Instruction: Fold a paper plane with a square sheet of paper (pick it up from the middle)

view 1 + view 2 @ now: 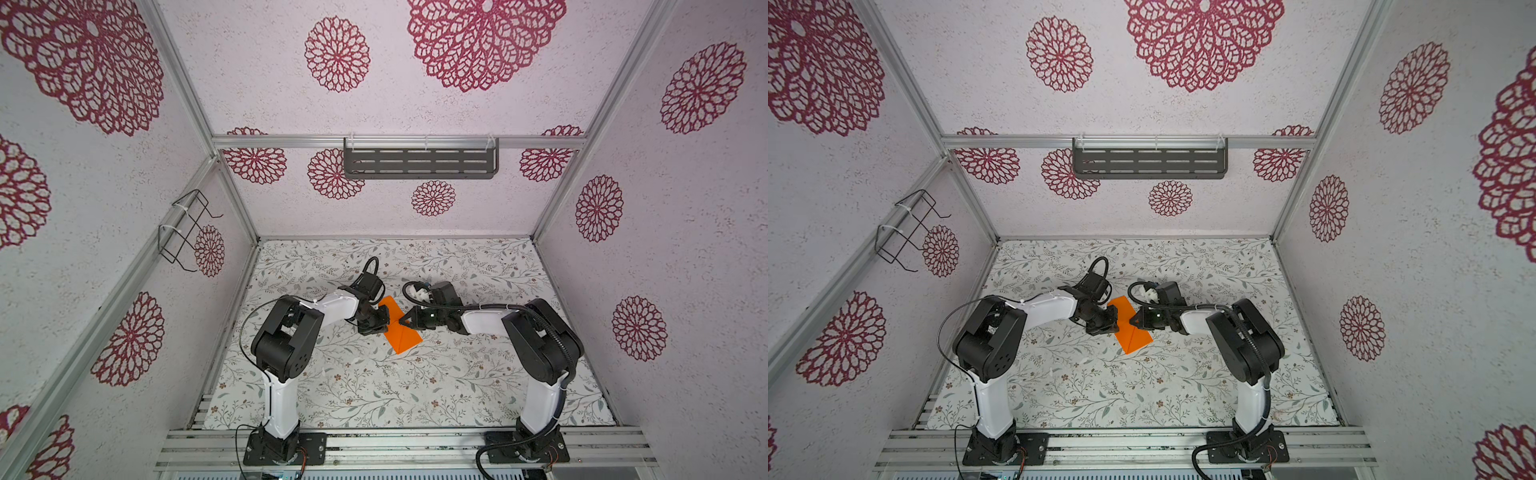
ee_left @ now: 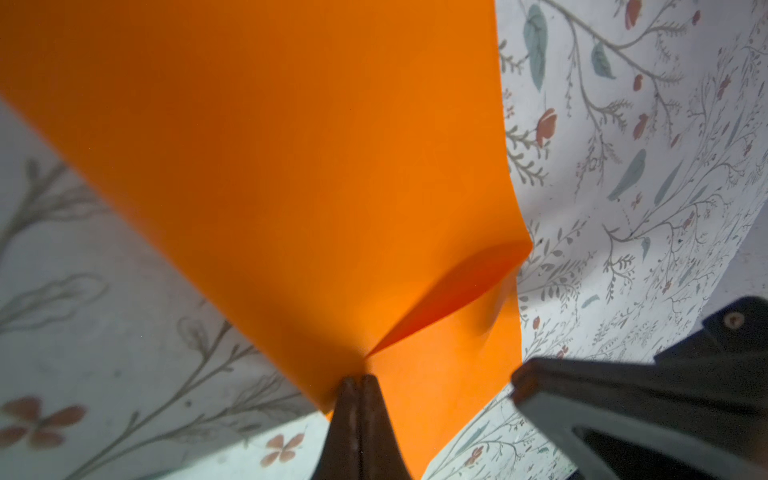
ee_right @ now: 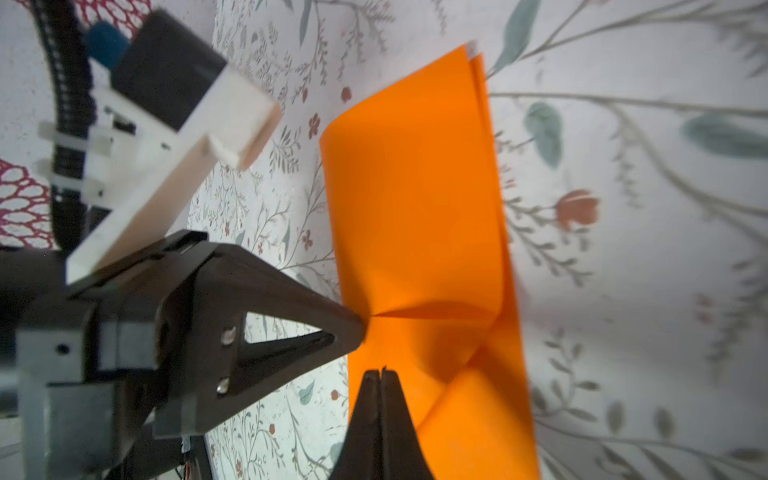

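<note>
The square sheet of paper (image 1: 404, 338) (image 1: 1134, 338) is bright orange and lies at the middle of the floral table, bent along a centre crease. My left gripper (image 1: 384, 318) (image 1: 1115, 319) (image 2: 357, 378) is shut on one edge of it, and a pucker in the sheet (image 2: 311, 166) runs out from its tips. From the opposite side my right gripper (image 1: 400, 322) (image 1: 1133, 322) (image 3: 380, 370) is shut on the sheet (image 3: 415, 187), close to the left gripper (image 3: 361, 326). One flap curls up beside it. No paper plane is in view.
A floral cover (image 1: 374, 395) spreads over the table. Patterned walls close in the back and both sides. A grey slotted shelf (image 1: 419, 162) hangs on the back wall, a wire rack (image 1: 187, 228) on the left wall. Aluminium rails (image 1: 395, 444) carry both arm bases in front.
</note>
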